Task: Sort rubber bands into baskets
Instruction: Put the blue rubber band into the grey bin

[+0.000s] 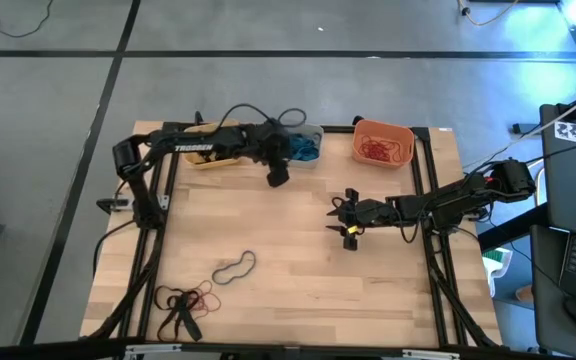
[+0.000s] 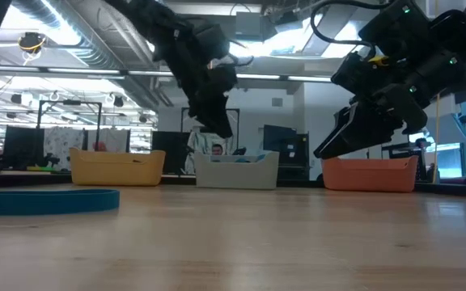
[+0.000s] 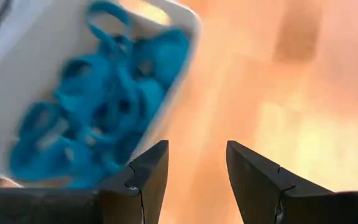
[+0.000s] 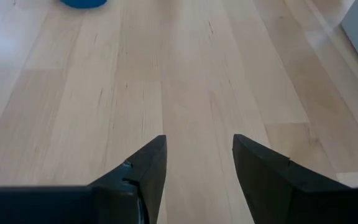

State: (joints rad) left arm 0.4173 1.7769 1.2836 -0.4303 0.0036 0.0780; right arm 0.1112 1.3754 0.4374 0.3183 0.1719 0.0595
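Observation:
Three baskets stand along the table's far edge. The yellow basket [image 1: 204,157] is partly under my left arm. The pale grey basket [image 1: 313,133] holds blue rubber bands [image 3: 98,118]. The orange basket [image 1: 383,143] holds red ones. Loose bands lie at the near left: a blue one [image 1: 234,267] and a red-and-black heap [image 1: 183,298]. My left gripper [image 1: 278,178] hangs open just in front of the grey basket, with nothing between its fingers [image 3: 194,168]. My right gripper [image 1: 346,222] hovers open over bare wood right of centre [image 4: 197,168].
A blue band [image 2: 43,200] lies flat close to the low camera at the left. Bare wood stretches across the table's middle and near right. Black frame rails [image 1: 433,250] run along the table's left and right sides.

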